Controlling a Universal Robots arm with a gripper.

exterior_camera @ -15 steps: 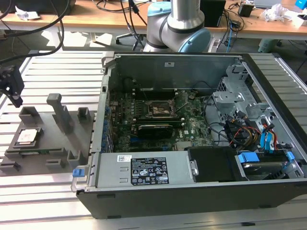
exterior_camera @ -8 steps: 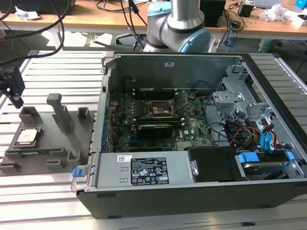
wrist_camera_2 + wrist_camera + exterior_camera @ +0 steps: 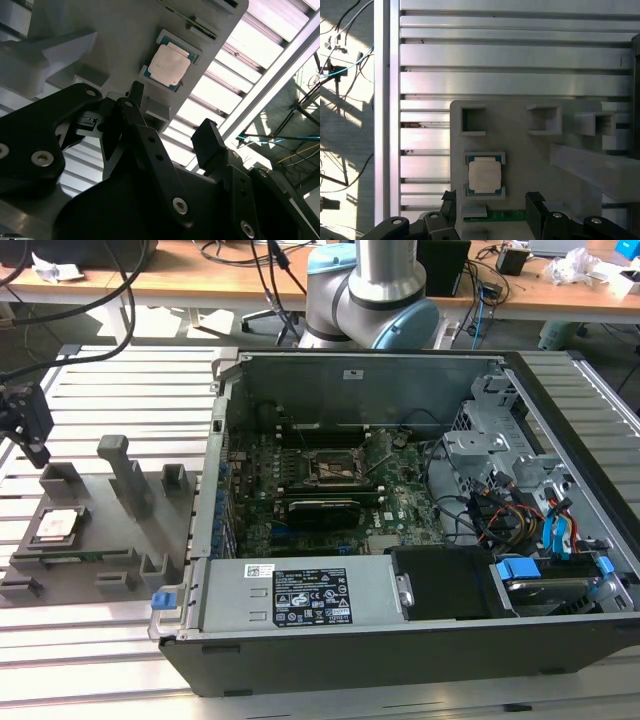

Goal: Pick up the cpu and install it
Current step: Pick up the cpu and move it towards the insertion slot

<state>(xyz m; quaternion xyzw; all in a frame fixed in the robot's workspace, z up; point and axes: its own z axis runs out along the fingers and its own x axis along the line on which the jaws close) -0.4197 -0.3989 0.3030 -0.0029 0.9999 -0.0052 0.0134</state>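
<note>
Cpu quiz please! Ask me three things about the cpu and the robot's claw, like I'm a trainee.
1. What is the cpu lying in?
2. True or false: the gripper is shut on the cpu.
3. In the exterior view, the computer case stands on which side of the cpu? A) the view's left B) the view's right C) underneath it

Key:
1. The grey tray.
2. False: it is open and empty.
3. B.

Silver-and-blue arm (image 3: 385, 275) — black, screw-studded gripper (image 3: 491, 202).
</note>
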